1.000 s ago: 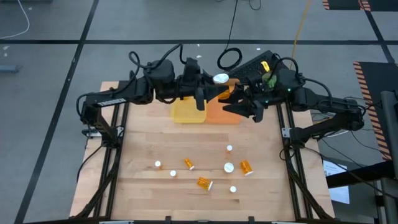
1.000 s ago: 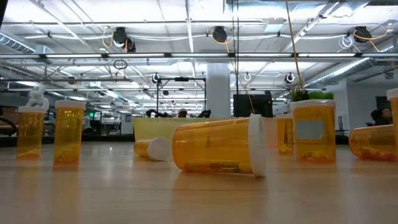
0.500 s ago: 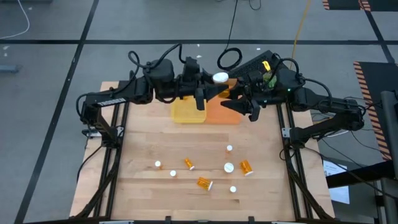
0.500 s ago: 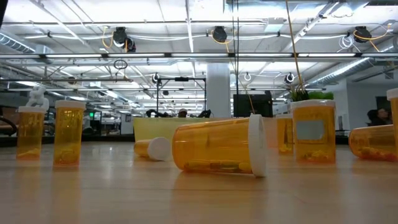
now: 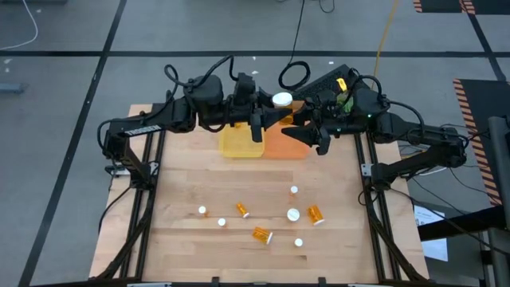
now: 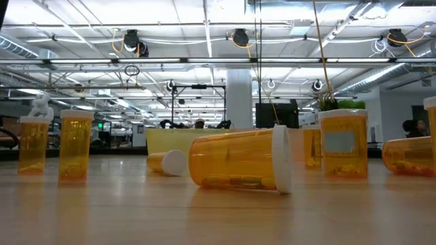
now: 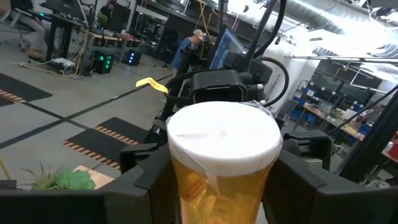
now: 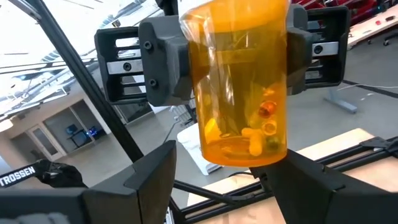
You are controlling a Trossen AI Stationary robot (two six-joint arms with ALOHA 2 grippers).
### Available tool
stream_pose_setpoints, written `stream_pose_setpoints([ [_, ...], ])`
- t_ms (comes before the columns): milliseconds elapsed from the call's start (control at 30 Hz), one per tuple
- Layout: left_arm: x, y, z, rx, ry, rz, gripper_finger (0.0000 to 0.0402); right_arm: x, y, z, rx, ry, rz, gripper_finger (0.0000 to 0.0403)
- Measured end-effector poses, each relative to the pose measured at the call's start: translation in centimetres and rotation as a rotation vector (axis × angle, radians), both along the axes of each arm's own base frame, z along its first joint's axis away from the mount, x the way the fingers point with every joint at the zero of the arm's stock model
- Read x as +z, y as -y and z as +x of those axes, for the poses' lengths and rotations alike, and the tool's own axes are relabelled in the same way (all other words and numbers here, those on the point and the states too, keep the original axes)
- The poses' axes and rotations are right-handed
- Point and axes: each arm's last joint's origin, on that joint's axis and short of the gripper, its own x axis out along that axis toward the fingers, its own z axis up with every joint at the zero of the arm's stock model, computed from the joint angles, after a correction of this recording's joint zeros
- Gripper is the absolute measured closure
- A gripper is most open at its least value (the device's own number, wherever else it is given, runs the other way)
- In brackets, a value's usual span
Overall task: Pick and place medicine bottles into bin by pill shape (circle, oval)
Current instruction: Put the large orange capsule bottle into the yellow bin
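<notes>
Between the two grippers, above the bins: a medicine bottle (image 5: 282, 100) is being held up, white cap on top.
Left gripper (image 5: 275, 119): its fingers are clamping the bottle's sides; the left wrist view is showing the cap (image 7: 222, 134) directly ahead, between the dark fingers.
Right gripper (image 5: 303, 127): fingers are standing apart, pointing at the bottle's base from just beside it, not touching.
Long axis: running upright, across the left gripper's fingers.
Pills (image 8: 258, 127): lying at the bottle's bottom, facing the right wrist camera.
Below the grippers: the yellow bin (image 5: 237, 145) is sitting under the left one, the orange bin (image 5: 280, 147) nearer the right.
Nearer arm: left, already holding.
</notes>
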Motion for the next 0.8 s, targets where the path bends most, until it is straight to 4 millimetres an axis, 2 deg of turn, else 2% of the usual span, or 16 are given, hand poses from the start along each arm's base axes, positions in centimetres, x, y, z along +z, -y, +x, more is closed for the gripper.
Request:
stream_pose_setpoints([
  [367,0.66,0.16,-0.27,-0.018,0.054,0.011,0.0202,-0.16,0.10,-0.01,-0.024,-0.017,-0.022,0.0167],
  [800,0.01,0.28,-0.06,-0.042,-0.007,0.021,0.0202,-0.33,0.04,0.03,-0.008,-0.027,-0.043,0.0167],
])
